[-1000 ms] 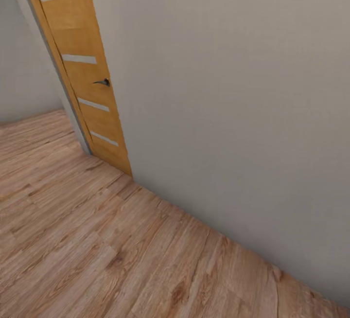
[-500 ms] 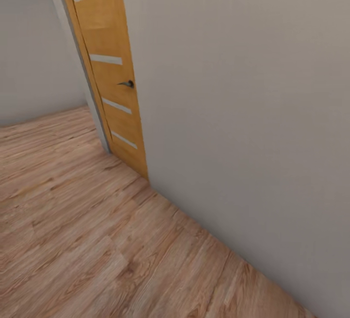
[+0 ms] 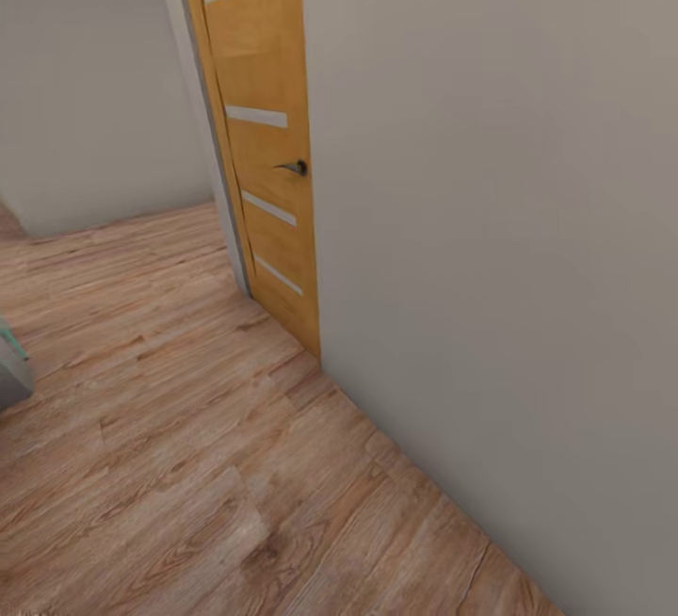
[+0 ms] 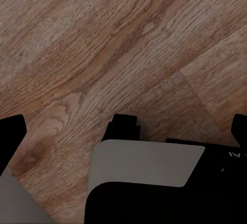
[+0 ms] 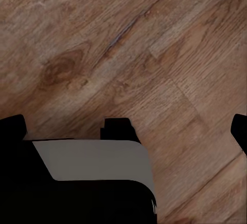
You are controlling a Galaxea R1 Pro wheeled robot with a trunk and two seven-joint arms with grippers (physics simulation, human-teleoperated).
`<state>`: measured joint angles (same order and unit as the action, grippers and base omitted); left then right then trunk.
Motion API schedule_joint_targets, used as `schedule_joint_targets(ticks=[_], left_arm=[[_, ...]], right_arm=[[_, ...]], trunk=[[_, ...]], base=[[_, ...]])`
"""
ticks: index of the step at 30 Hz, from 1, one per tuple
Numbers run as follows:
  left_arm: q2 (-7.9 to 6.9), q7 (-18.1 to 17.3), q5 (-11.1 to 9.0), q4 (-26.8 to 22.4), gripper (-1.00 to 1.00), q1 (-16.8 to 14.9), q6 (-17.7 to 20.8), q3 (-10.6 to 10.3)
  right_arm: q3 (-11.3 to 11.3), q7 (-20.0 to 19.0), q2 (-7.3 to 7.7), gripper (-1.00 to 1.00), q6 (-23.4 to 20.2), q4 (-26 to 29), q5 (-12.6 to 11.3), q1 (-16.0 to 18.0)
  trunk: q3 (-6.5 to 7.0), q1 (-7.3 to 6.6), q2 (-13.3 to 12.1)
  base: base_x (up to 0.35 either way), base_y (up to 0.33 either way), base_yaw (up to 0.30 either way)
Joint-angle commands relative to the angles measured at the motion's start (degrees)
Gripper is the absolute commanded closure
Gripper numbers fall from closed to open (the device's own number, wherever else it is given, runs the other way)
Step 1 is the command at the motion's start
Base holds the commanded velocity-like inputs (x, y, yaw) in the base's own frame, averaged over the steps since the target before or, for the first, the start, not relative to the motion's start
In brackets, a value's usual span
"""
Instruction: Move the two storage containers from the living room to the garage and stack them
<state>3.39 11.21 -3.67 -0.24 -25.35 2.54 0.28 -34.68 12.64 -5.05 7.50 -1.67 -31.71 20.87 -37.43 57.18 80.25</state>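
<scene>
grey object (image 3: 11, 373): small pale grey-teal corner at 9 o'clock edge of head view, sits on the planks, can't tell what it is.
wood floor (image 3: 160, 428): light wood planks, covers 6 to 9 o'clock of head view, runs back toward 10 o'clock into a side passage.
back wall (image 3: 85, 98): plain grey, at 10–11 o'clock, meets the planks.
door frame (image 3: 202, 117): pale grey strip, just beside the door on its 9 o'clock side.
door (image 3: 264, 136): orange-tan wood, 12 o'clock, four pale horizontal slots, looks shut, in line with the near wall.
door handle (image 3: 294, 167): small dark lever, mid-height on door, near its 3 o'clock edge.
near wall (image 3: 508, 220): big plain grey surface, 1 to 5 o'clock, base line runs diagonally to 5 o'clock.
left gripper (image 4: 123, 126): left wrist view, dark finger tips at both side edges, wide apart, nothing between them, planks below; grey and black body parts low in frame.
right gripper (image 5: 126, 126): right wrist view, dark tips at both side edges, spread wide, holding nothing, over planks; grey and black body part low in frame.
storage containers: not visible in these views, location can't be told.
</scene>
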Motion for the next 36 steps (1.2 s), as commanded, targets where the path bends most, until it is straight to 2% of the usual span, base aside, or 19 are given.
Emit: schedule_joint_targets(ticks=[1,27,36], left_arm=[[0.02,0.2,-0.4,0.0,-1.0,0.0,0.2,0.0],[-0.05,0.2,-0.4,0.0,-1.0,0.0,0.2,0.0],[-0.05,0.2,-0.4,0.0,-1.0,0.0,0.2,0.0]], right_arm=[[-0.5,0.0,-0.05,-1.0,0.3,-0.2,-0.6,0.1],[-0.5,0.0,-0.05,-1.0,0.3,-0.2,-0.5,0.1],[-0.5,0.0,-0.05,-1.0,0.3,-0.2,-0.5,0.1]], trunk=[[-0.05,0.02,0.0],[-0.05,0.02,0.0],[-0.05,0.02,0.0]], base=[[0.138,0.0,0.27],[0.012,0.0,0.27],[0.23,0.0,0.27]])
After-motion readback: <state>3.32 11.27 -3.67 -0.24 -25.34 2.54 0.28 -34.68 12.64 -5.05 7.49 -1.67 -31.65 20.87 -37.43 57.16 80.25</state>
